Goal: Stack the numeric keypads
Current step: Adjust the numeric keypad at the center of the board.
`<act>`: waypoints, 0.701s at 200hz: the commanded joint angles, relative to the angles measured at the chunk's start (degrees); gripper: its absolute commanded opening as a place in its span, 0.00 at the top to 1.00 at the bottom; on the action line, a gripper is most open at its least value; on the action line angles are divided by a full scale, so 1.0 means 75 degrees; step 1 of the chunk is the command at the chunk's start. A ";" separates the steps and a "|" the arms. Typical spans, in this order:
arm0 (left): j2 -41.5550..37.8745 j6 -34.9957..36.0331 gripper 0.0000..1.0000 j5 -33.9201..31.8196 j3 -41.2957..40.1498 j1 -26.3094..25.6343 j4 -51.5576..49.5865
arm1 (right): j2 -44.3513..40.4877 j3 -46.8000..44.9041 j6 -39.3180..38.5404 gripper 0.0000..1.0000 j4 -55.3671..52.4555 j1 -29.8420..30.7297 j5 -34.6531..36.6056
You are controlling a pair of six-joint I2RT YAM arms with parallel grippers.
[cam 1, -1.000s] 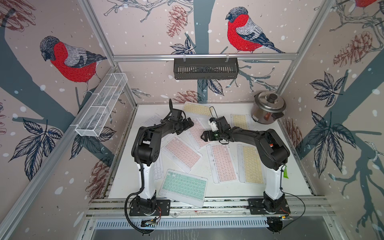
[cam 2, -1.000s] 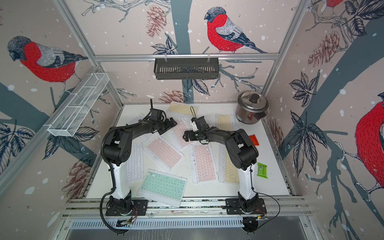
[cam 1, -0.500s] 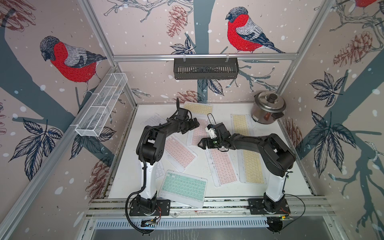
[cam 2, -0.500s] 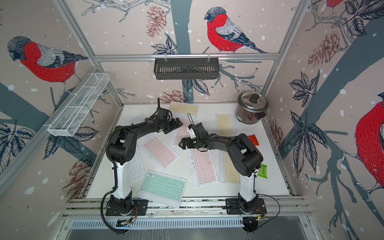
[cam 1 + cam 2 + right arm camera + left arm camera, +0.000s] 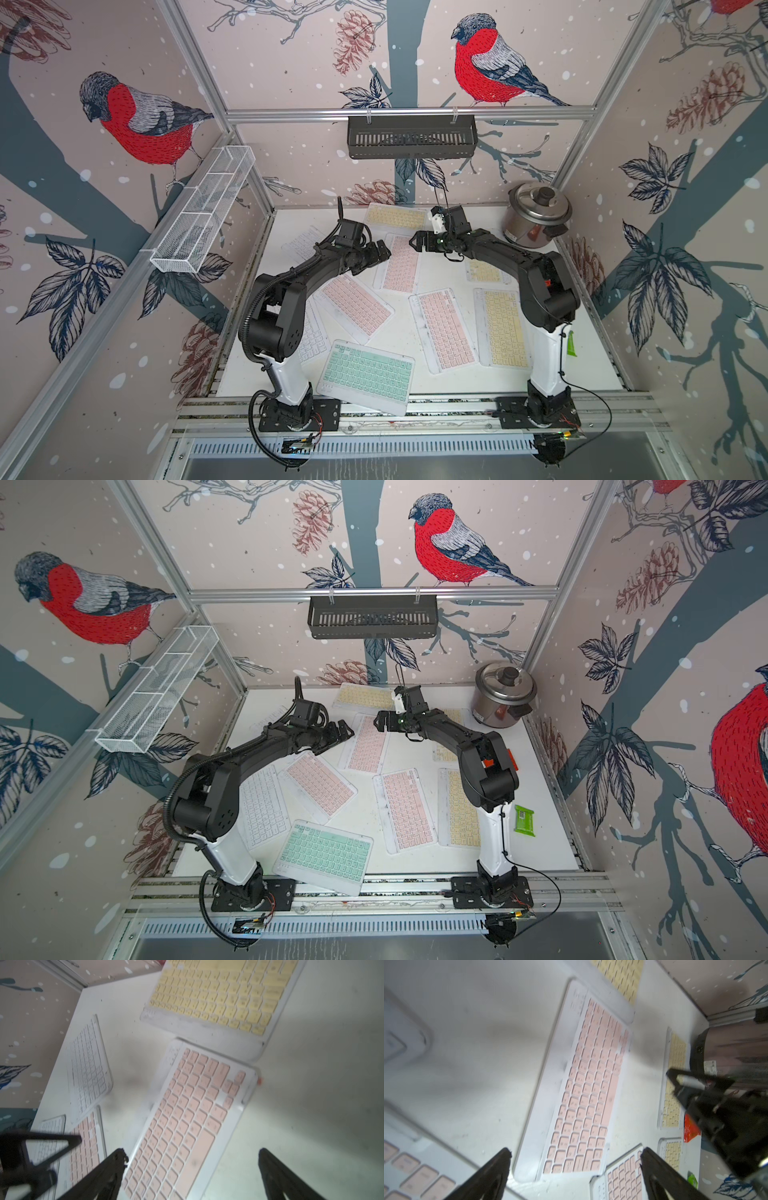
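1. Left tool hangs released, its jaws wide and empty, low over the surface at the left side of the middle pink keypad.
2. Right tool is also spread and holds nothing. It hovers by the far right corner of that same keypad, facing the left tool.
3. In both wrist views the black fingertips frame this pink keypad without touching it.
4. The numeric keypads lie flat and scattered, not yet stacked.
5. A back yellow keypad meets the far end of the middle pink one.
6. Two more pink keypads lie nearer the front, with a long yellow keypad to their right.
7. Another yellow keypad sits partly under the right arm.
8. White keypads lie on the left, partly under the left arm.
9. A mint green keypad juts over the front rail.
10. A rice cooker stands in the back right corner, and a green packet lies at the right edge.
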 commanded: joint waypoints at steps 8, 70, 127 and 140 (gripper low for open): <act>-0.0349 -0.0815 0.03 0.0797 -0.0926 -0.0035 0.1080 | 0.1338 0.1916 -0.0695 0.00 -0.1151 -0.0114 0.0187; -0.0037 -0.0885 0.03 0.0759 -0.0845 -0.0187 0.1200 | 0.3044 0.3763 -0.1093 0.00 -0.1695 -0.0236 0.0120; 0.0094 -0.0705 0.03 0.0584 -0.0863 -0.0164 0.0894 | 0.3138 0.3311 -0.1024 0.00 -0.1367 0.0045 -0.0385; 0.0111 -0.0692 0.03 0.0557 -0.0913 -0.0152 0.0919 | 0.2959 0.2908 -0.0952 0.00 -0.1223 0.0112 -0.0443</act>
